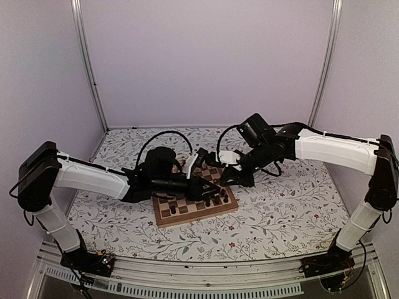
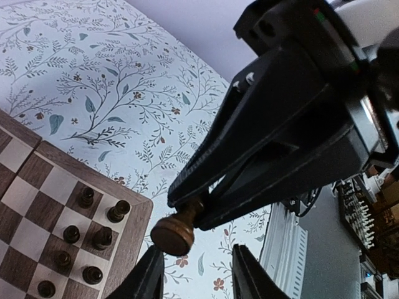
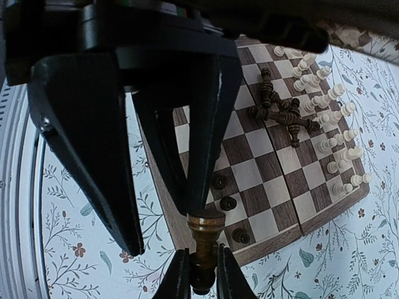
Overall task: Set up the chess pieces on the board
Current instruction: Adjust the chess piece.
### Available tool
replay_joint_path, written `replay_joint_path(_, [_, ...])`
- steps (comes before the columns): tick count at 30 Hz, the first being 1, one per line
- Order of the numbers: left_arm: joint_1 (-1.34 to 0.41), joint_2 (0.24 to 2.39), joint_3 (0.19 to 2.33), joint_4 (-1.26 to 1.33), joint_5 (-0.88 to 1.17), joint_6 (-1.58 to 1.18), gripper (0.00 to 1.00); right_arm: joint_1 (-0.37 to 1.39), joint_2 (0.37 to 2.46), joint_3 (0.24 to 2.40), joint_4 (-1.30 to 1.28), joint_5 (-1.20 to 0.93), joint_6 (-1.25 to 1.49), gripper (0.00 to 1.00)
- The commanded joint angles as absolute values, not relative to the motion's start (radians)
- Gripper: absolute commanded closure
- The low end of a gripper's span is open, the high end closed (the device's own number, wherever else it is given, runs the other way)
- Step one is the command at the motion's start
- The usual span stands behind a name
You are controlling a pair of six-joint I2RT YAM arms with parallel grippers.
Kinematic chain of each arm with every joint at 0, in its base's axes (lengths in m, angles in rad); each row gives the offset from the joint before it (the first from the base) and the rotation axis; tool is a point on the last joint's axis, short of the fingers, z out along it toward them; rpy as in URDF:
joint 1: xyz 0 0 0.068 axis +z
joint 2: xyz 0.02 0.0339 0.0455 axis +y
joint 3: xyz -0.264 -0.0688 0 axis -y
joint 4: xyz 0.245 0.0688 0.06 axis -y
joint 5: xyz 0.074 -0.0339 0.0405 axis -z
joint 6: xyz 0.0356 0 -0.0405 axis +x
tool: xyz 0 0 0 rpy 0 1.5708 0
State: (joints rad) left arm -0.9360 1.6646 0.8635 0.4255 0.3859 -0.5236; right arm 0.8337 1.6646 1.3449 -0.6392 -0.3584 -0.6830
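**Inspector:** The right gripper point(image 3: 201, 277) is clamped on a dark piece point(image 2: 173, 232), held in the air over the floral cover point(image 2: 112, 81). The board point(image 2: 138, 215) lies at 8 o'clock of it. The left gripper point(image 2: 196, 277) stands partly open, its fingers just short of the base and holding nothing.

**Clerk:** Handling?

**Inspector:** Judged light, hard and smooth turned wood, so liable to twist. Take the narrow stem squarely.

**Clerk:** Obscured?

**Inspector:** The head is buried between the right fingers, so its type is unknown. In the right wrist view, the fallen dark pieces point(image 3: 280, 115) at 1 o'clock overlap and cannot be counted.

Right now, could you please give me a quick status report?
Right gripper shut on dark piece. Left gripper open, tips at that piece. Other dark pieces toppled on the board; nothing blocking.
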Motion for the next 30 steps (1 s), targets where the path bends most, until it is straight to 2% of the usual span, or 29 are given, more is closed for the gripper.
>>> replay_joint_path(1, [-0.923,1.676,0.869,0.492,0.434,-0.53,0.61,0.845,1.63,1.342,-0.668,-0.389,-0.705,0.88])
replay_joint_path(8, [-0.898,1.676,0.838,0.562,0.457,-0.566,0.56,0.855,1.636,1.339,-0.683,-0.408,-0.734,0.88])
replay_joint_path(16, [-0.887,1.712,0.838,0.607,0.523,-0.581,0.74,0.857,1.646,1.34,-0.677,-0.417,-0.736,0.88])
replay_joint_path(23, [-0.873,1.73,0.832,0.629,0.557,-0.594,0.84,0.856,1.659,1.345,-0.674,-0.42,-0.738,0.88])
replay_joint_path(27, [-0.852,1.718,0.794,0.711,0.561,-0.619,0.88,0.808,1.644,1.354,-0.647,-0.459,-0.691,0.71])
replay_joint_path(30, [-0.832,1.693,0.706,0.907,0.509,-0.676,0.88,0.665,1.609,1.397,-0.602,-0.687,-0.557,0.6])
